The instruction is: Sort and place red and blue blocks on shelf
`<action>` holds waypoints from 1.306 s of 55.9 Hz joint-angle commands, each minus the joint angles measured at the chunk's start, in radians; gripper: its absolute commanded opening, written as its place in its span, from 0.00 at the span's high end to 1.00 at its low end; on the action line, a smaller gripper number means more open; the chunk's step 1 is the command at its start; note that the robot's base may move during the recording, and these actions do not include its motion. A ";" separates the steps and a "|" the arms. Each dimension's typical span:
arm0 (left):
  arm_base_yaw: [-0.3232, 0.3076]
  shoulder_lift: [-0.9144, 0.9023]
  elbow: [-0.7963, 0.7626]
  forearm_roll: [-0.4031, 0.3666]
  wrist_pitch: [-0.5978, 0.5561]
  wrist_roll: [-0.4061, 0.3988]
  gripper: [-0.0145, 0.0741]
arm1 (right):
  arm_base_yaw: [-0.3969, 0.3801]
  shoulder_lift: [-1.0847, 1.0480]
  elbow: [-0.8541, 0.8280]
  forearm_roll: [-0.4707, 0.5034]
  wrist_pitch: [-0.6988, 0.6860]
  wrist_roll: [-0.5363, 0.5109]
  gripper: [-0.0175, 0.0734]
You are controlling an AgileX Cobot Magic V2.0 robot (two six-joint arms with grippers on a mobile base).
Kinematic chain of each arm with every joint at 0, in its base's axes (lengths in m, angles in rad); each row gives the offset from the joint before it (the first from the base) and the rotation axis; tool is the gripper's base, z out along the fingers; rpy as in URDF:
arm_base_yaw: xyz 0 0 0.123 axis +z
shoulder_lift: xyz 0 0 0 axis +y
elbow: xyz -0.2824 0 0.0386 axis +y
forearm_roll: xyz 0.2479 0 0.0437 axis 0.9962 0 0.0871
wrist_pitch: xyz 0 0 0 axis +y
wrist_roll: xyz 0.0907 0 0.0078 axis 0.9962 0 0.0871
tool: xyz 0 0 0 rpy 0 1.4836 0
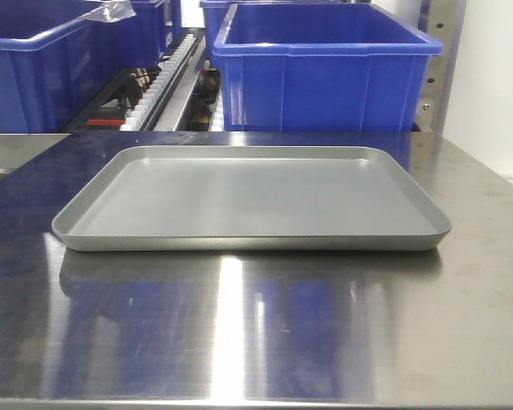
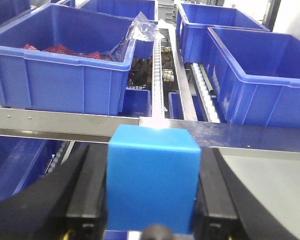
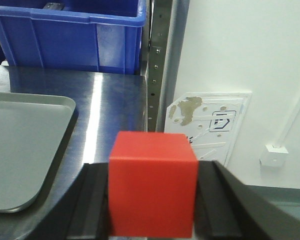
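While neither cube rests on anything, each sits pinched between dark fingers. The left gripper (image 2: 151, 200) is clamped on the blue block (image 2: 152, 180), one finger flat against each side face, near the left edge of the table (image 1: 239, 333). The right gripper (image 3: 152, 205) squeezes the red block (image 3: 152, 185) the same way, hanging over the table's right edge, with a white wall (image 3: 240, 50) to its right. Farther in, a shallow grey tray (image 1: 248, 242) lies flat at the middle of the table, and nothing is in it. Past the far edge stands the shelf (image 2: 55, 122), its metal front rail running across. A roller track (image 2: 157, 85) runs back between large blue bins (image 1: 325, 85). In the left wrist view the left-hand bin (image 2: 55, 80) holds red contents and a crumpled clear plastic bag (image 2: 140, 30).
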 commanded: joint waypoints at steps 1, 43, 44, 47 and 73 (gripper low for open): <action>0.000 0.006 -0.027 -0.011 -0.089 -0.008 0.57 | -0.007 0.006 -0.027 -0.008 -0.087 0.000 0.39; 0.000 0.006 -0.027 -0.011 -0.087 -0.008 0.57 | -0.007 0.006 -0.027 -0.008 -0.087 0.000 0.39; 0.000 0.006 -0.027 -0.011 -0.087 -0.008 0.57 | -0.007 0.006 -0.027 -0.008 -0.087 0.000 0.39; 0.000 0.006 -0.027 -0.011 -0.087 -0.008 0.57 | -0.007 0.006 -0.027 -0.008 -0.087 0.000 0.39; 0.000 0.006 -0.027 -0.011 -0.087 -0.008 0.57 | -0.007 0.006 -0.027 -0.008 -0.087 0.000 0.39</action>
